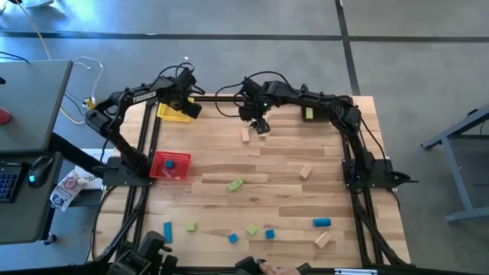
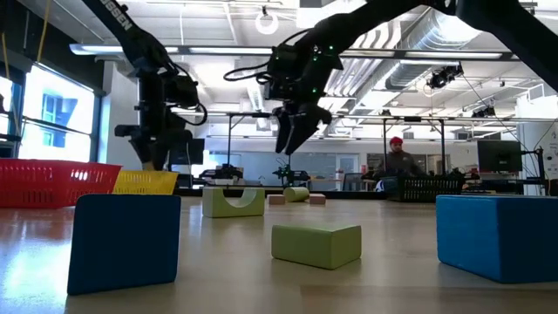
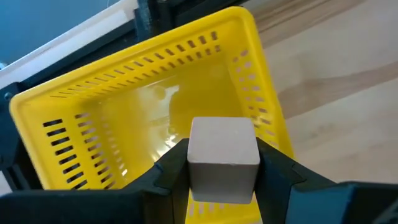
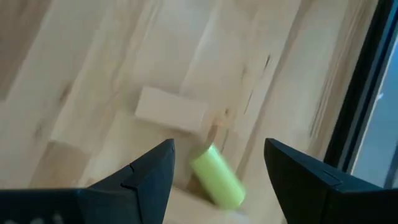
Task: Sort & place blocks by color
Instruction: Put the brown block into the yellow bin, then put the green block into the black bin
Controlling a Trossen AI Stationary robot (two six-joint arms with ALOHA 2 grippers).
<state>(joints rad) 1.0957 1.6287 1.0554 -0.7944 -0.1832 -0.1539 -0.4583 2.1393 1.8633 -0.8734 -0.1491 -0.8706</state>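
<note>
Held block: plain tan wooden cube, clamped between the left gripper fingers, above the yellow slotted plastic bin
Left gripper: closed on the cube, at the table's far left corner
Right gripper: jaws wide, nothing held, hovering over a tan wooden bar and a light green wooden cylinder lying on the table
Red bin: one blue block inside
Other blocks: blue, green, tan pieces scattered over the wooden table

The floor is gray. At nine o'clock stands a gray desk. Bright windows and ceiling lights show in the big room.
</note>
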